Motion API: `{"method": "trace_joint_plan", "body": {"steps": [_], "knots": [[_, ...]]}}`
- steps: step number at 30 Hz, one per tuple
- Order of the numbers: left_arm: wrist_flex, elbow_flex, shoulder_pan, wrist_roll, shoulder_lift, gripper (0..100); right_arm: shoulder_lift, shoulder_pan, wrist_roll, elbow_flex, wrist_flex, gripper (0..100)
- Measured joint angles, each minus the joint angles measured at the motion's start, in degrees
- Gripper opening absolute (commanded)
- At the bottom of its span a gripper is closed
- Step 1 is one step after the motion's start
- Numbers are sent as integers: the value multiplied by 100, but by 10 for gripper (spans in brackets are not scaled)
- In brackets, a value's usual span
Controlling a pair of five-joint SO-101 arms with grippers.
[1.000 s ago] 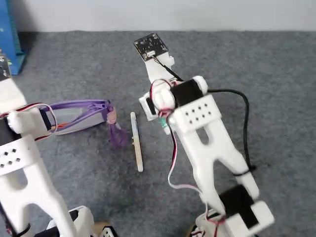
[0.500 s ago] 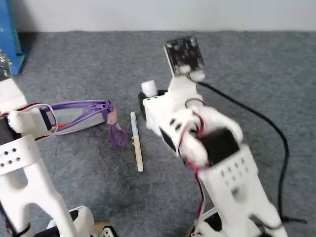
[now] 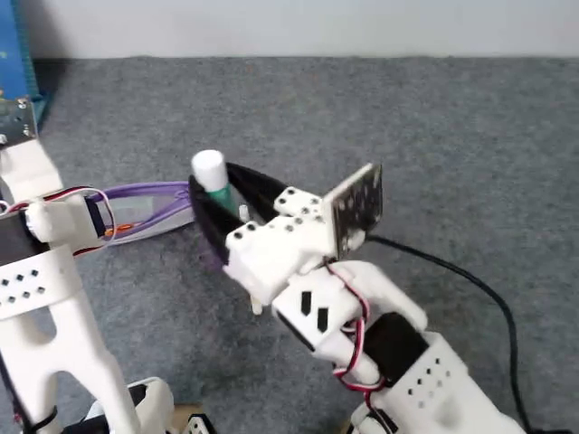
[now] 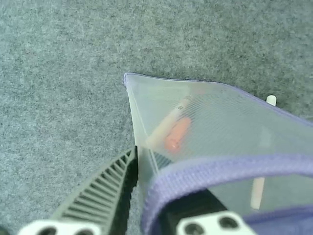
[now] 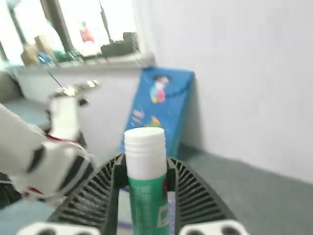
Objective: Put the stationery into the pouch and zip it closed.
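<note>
A glue stick [image 3: 209, 173] with a green body and white cap stands upright, off the table, between the black fingers of my right gripper [image 3: 213, 193]. It sits just beyond the zip end of the purple-edged translucent pouch [image 3: 145, 210]. In the right wrist view the glue stick [image 5: 145, 171] is clamped in the right gripper [image 5: 145, 169]. My left gripper [image 4: 146, 198] is shut on the pouch [image 4: 210, 127] at its purple edge, holding it up. An orange item [image 4: 176, 133] lies inside. A thin white stick [image 3: 257, 307] on the carpet is mostly hidden under the right arm.
The table is grey carpet [image 3: 434, 136]. A blue box [image 3: 16, 63] leans at the far left edge, and the blue box [image 5: 159, 110] also shows against the wall. The right arm's black cable [image 3: 470, 280] trails across the right side.
The right arm has swung left and lifted the glue stick from beside the white stick up to the pouch's zip end. The left arm and pouch have stayed put.
</note>
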Motion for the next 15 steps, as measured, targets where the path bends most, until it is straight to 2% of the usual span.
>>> {"method": "trace_joint_plan", "body": {"steps": [5, 15], "knots": [[0, 0, 9, 0, 0, 12, 255, -255, 0, 501, -1547, 8], [0, 0, 9, 0, 0, 12, 2198, -264, 0, 589, -4176, 8]]}}
